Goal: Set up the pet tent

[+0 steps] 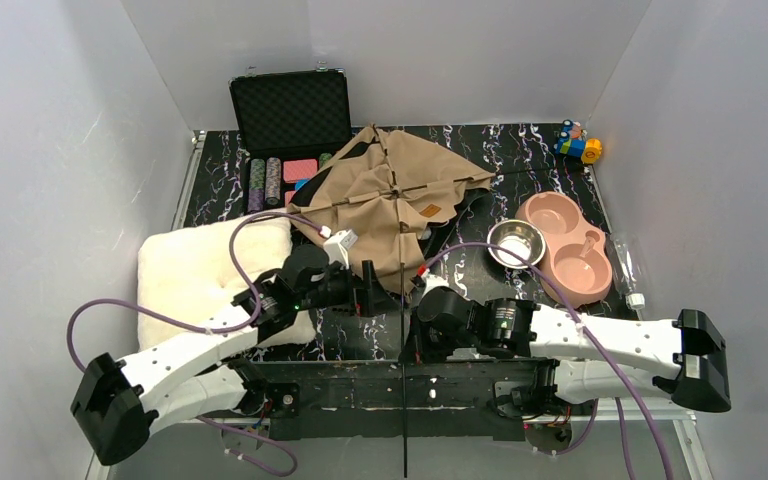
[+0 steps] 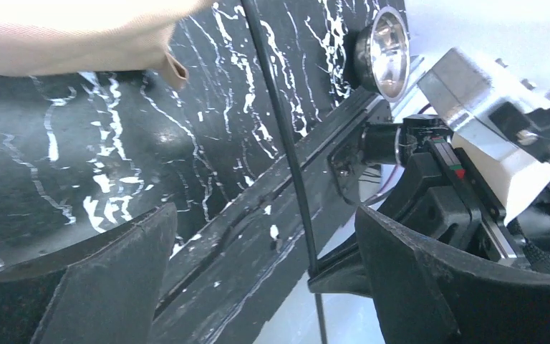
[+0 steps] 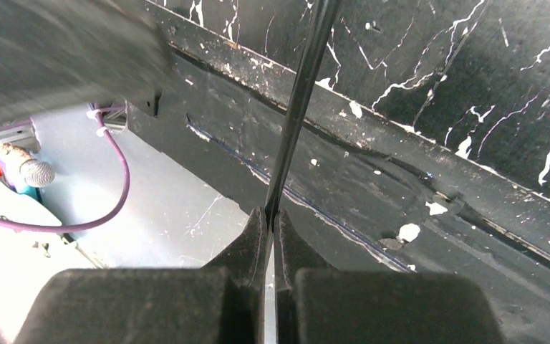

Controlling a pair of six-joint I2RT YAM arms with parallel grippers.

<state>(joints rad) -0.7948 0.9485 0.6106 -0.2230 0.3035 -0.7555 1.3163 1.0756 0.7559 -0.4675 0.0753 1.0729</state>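
Note:
The pet tent (image 1: 385,190) lies collapsed as tan canvas at the back middle of the table, its brown label patch (image 1: 429,211) facing up. One thin black pole (image 1: 402,300) runs from the tent straight toward the near edge. My right gripper (image 1: 412,335) is shut on this pole, and the right wrist view shows the jaws (image 3: 271,218) pinching the pole (image 3: 301,93). My left gripper (image 1: 375,290) is open just left of the pole. In the left wrist view the pole (image 2: 286,143) passes between the spread fingers (image 2: 122,279) untouched, with the canvas edge (image 2: 79,36) above.
A fluffy cream cushion (image 1: 200,270) lies at left. An open black case (image 1: 290,110) with poker chips (image 1: 272,180) stands at back left. A steel bowl (image 1: 516,243), a pink double bowl (image 1: 565,245), a clear bottle (image 1: 628,265) and a small toy (image 1: 578,145) are at right.

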